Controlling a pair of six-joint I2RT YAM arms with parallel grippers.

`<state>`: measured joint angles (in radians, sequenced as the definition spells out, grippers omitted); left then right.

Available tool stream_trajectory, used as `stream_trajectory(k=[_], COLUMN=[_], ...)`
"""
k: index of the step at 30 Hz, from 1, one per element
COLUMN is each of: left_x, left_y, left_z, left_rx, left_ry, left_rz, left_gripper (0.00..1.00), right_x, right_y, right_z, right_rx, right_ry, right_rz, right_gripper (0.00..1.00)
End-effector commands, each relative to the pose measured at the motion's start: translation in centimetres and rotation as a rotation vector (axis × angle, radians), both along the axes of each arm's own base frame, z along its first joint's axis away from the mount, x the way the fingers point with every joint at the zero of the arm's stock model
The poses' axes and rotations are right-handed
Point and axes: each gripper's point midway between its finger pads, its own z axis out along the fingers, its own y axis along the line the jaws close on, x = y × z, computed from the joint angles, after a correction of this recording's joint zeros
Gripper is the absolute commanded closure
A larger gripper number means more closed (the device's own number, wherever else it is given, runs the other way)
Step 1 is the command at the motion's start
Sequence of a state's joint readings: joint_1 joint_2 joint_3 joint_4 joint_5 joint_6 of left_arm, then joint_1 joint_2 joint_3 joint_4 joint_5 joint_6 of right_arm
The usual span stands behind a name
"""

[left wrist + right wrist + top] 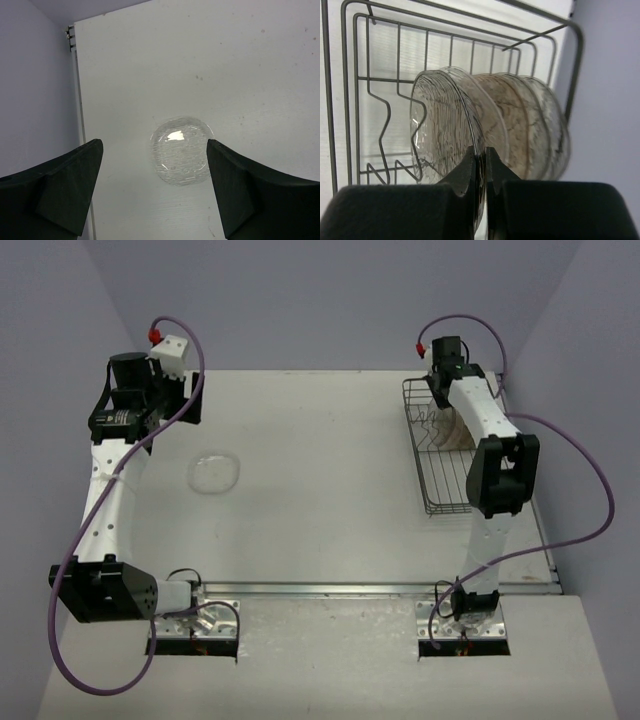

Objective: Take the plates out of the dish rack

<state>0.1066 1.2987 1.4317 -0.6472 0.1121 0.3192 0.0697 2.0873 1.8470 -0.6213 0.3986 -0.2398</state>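
Observation:
Several translucent plates stand on edge in the dark wire dish rack (356,80) at the table's right (428,460). My right gripper (480,152) is shut on the rim of the nearest plate (440,130), which stands upright among the prongs. The smoky brown plates (525,125) stand behind it. One clear plate (215,471) lies flat on the table at the left, also in the left wrist view (181,150). My left gripper (155,165) hangs open above and just short of that plate, with nothing between its fingers (75,170).
The rack sits close to the right wall (590,360) and the table's far right corner. A metal strip (330,589) runs along the table's near edge, between the arm bases. The table's left edge (77,100) meets the left wall.

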Motion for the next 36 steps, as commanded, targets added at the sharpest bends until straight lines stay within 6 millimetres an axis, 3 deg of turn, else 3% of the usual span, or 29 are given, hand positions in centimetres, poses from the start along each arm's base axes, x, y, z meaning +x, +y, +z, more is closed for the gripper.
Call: stream_trajectory(k=[1,6,9,11,15,17,18,21,25,28,36], left_x=[0.8,0.8,0.4,-0.4,-3.2,-3.6,-3.8,-3.9,-3.8,-4.3,-2.8], left_y=[0.2,-0.5,-2.7,-5.1,-10.9,-12.2,-12.5,-13.9,-16.0,-19.0,-22.2], left_z=[2.8,2.9,2.9,2.9,3.1,3.1,2.8,1.6,0.4,-0.7,-3.1], left_rx=[-0.016,-0.07,-0.183,-0.278,-0.564,-0.627,-0.656,-0.724,-0.739,-0.738,-0.763], left_ry=[-0.089,-0.09,-0.09,-0.082,-0.054,-0.047,-0.029,0.047,0.116,0.179,0.308], left_rz=[0.024,0.02,-0.051,-0.143,-0.354,-0.397,-0.401,-0.433,-0.487,-0.546,-0.583], left_gripper=[0.16,0.14,0.13,0.13,0.14,0.15,0.15,0.16,0.15,0.14,0.15], right_x=[0.6,-0.6,-2.0,-3.0,-6.5,-8.4,-8.5,-11.4,-13.8,-14.6,-14.6], right_y=[0.1,0.7,1.7,3.1,9.2,12.5,12.9,18.1,22.7,24.2,27.1], right_z=[12.8,21.1,23.1,23.1,20.2,18.9,18.9,18.1,16.9,16.4,15.1], right_rx=[-0.115,-0.118,0.004,0.131,0.637,0.83,0.878,1.14,1.252,1.277,1.352], right_ry=[-0.324,-0.538,-0.586,-0.595,-0.548,-0.48,-0.48,-0.39,-0.242,-0.191,-0.085], right_rz=[0.008,-0.012,-0.025,-0.021,-0.045,0.021,-0.009,0.084,0.145,0.147,0.112], right_gripper=[1.0,1.0,1.0,1.0,1.0,1.0,1.0,1.0,1.0,1.0,1.0])
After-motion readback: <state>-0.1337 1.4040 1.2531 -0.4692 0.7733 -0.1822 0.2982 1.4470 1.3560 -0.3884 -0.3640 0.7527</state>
